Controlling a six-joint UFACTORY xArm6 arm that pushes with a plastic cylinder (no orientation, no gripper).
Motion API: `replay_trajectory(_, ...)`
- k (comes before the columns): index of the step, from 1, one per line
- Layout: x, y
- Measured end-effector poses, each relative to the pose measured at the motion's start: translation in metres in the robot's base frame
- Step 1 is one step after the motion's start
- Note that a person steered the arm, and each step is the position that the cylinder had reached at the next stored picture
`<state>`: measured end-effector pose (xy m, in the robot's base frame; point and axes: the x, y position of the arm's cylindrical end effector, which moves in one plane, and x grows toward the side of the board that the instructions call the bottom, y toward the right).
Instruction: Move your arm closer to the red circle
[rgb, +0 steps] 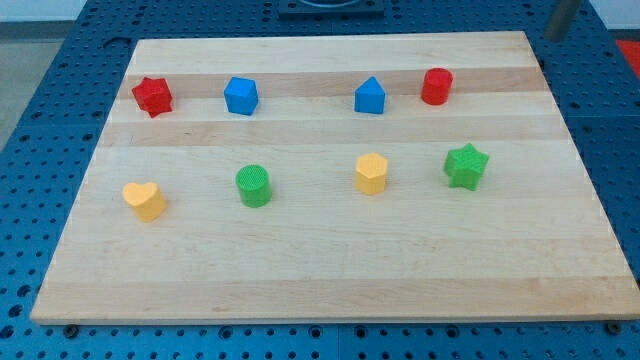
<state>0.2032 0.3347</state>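
Observation:
The red circle (436, 86) is a short red cylinder near the top right of the wooden board (330, 280). A blurred grey rod enters at the view's top right corner, and my tip (557, 38) hangs just beyond the board's top right corner. The tip is up and to the right of the red circle, well apart from it and touching no block.
A red star (152, 96), a blue block (241, 96) and a blue house-shaped block (370, 96) share the top row. A yellow heart (145, 200), green circle (254, 186), yellow hexagon (371, 173) and green star (466, 165) form the lower row. Blue perforated table surrounds the board.

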Motion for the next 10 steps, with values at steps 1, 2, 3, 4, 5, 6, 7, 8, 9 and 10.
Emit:
replay_trajectory(1,0.018,0.0)
replay_trajectory(2,0.044,0.0)
replay_trajectory(3,0.046,-0.008)
replay_trajectory(4,0.043,-0.018)
replay_trajectory(5,0.041,-0.035)
replay_trajectory(6,0.042,-0.066)
replay_trajectory(7,0.051,-0.1)
replay_trajectory(8,0.071,-0.107)
replay_trajectory(9,0.092,-0.116)
replay_trajectory(10,0.098,-0.128)
